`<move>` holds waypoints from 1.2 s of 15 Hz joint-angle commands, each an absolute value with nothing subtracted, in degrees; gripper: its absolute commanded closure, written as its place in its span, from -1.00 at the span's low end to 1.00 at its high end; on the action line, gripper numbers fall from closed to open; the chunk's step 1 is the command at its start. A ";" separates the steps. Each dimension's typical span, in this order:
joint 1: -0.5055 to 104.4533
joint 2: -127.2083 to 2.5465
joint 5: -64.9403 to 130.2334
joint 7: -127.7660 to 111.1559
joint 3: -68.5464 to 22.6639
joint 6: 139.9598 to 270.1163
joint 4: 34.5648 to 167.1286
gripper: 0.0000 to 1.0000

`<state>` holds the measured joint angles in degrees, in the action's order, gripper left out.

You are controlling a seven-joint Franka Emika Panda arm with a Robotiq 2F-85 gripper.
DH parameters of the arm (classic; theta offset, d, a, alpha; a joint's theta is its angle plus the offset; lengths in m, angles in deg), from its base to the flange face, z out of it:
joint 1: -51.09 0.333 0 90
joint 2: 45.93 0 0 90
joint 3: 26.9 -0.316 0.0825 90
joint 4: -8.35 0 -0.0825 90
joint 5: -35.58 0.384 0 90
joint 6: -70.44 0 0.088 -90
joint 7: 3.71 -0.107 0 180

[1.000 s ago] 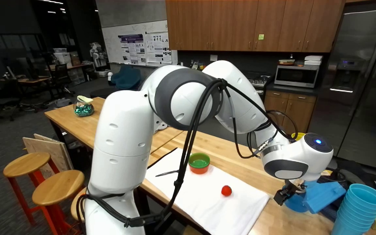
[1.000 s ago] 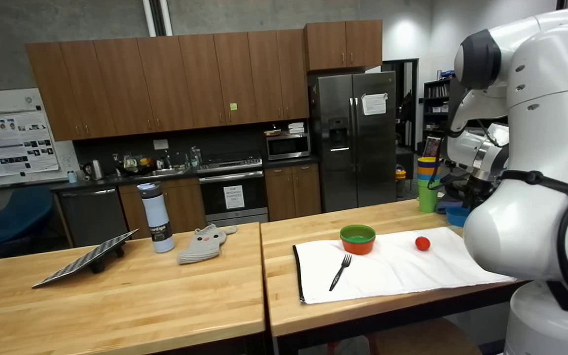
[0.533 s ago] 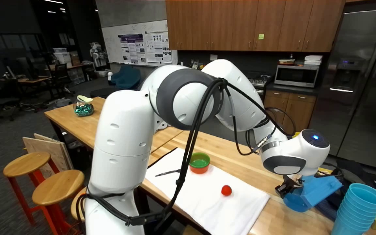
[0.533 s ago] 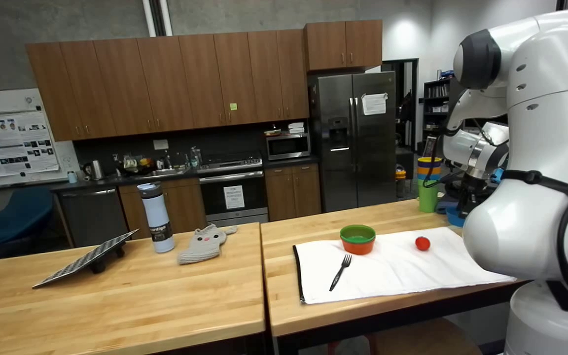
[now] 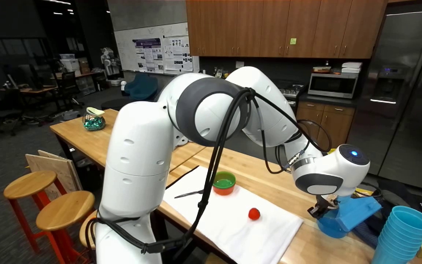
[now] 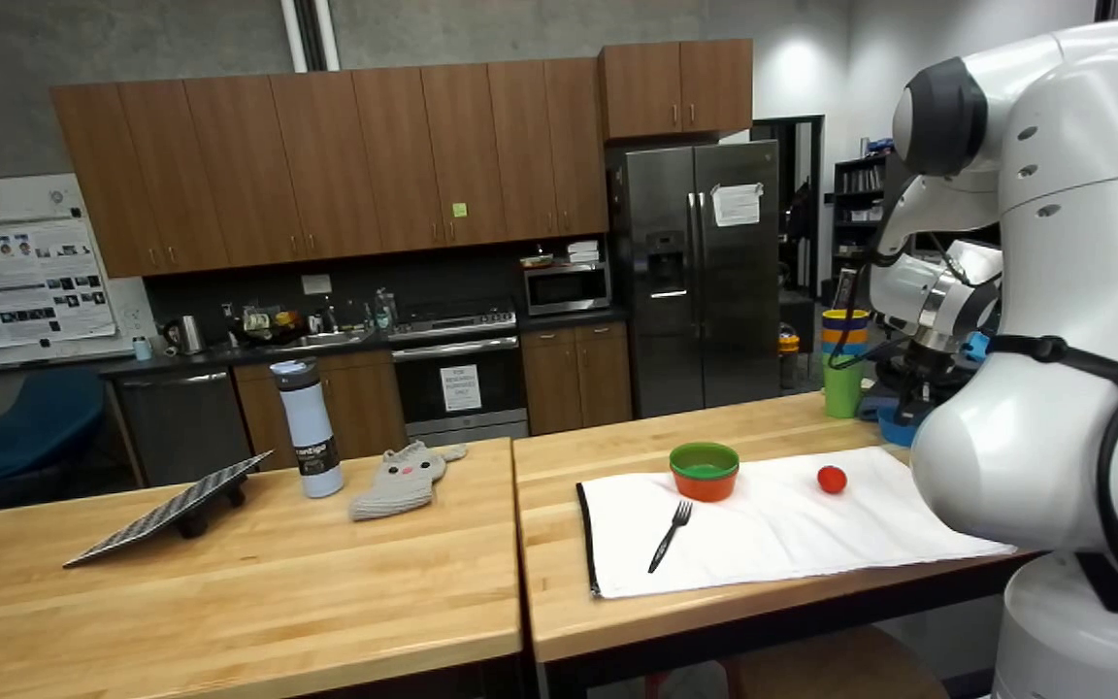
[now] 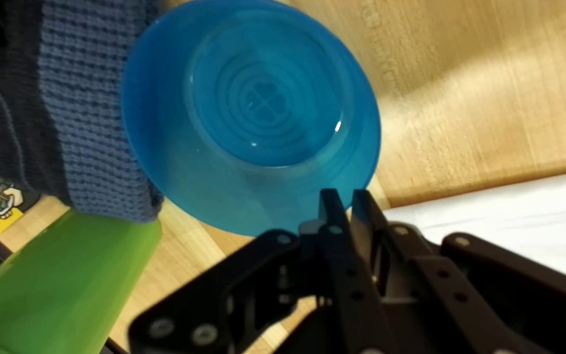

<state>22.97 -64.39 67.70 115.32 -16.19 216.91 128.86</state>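
In an exterior view, the robot's wrist (image 5: 330,170) has edged slightly toward ten or eleven o'clock over the last second. The wrist view shows my pincer (image 7: 346,201) standing narrow at the rim of a blue bowl (image 7: 258,128), between four and five o'clock on it. The rim runs between the two fingertips, so I take it that I am pinching the bowl's edge; how firmly, I cannot tell. I read this as a hold being made on the bowl, which looks to be resting on the wooden table (image 7: 460,98).

The blue bowl is see-through, and inside it I see only its ringed bottom with a clover-like mark. Around it in the wrist view: knitted fabric (image 7: 91,113) at nine o'clock, a green cup (image 7: 62,280) between seven and eight, its inside out of sight, and a white cloth (image 7: 519,226) near four.

In an exterior view, reckoned from the blue bowl, nested turquoise cups (image 5: 403,234) stand at three o'clock. A red ball (image 5: 254,214) lies on the cloth at nine. Farther off, toward ten, a green bowl (image 5: 224,179) sits inside an orange bowl (image 5: 224,191); farther still, a jar (image 5: 94,124) holds shiny green filling.
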 commanded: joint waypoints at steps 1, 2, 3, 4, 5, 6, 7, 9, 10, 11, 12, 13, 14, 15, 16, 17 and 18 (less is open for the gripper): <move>22.49 -64.32 67.28 114.97 -16.70 216.87 128.87 0.61; 22.49 -64.36 67.27 114.96 -16.73 216.87 128.91 0.50; 22.49 -64.40 67.27 114.95 -16.74 216.87 128.92 0.37; 22.49 -64.42 67.26 114.95 -16.76 216.87 128.92 -0.25; 22.48 -64.37 67.45 114.90 -16.82 216.94 129.24 -0.27; 22.31 -64.54 67.55 114.95 -16.83 216.47 128.94 -0.28; 22.29 -64.61 67.48 114.96 -16.81 216.47 128.93 -0.36; 22.21 -64.56 67.65 115.12 -16.89 216.60 129.12 -0.61; 22.20 -64.59 67.61 115.02 -16.87 216.49 129.08 -0.72; 22.13 -64.65 67.68 114.91 -16.88 216.22 129.04 -0.88; 22.09 -64.76 67.66 114.88 -16.88 216.05 128.90 -0.96; 22.02 -64.83 67.68 114.84 -16.88 215.82 128.82 -1.00; 21.94 -64.88 67.75 114.93 -16.91 215.65 128.80 -1.00; 21.92 -64.90 67.67 114.86 -16.86 215.50 128.81 -1.00; 21.87 -64.98 67.65 114.83 -16.82 215.28 128.73 -1.00; 21.88 -65.11 67.47 114.57 -16.71 215.01 128.65 -1.00; 21.87 -65.23 67.36 114.39 -16.65 214.67 128.58 -1.00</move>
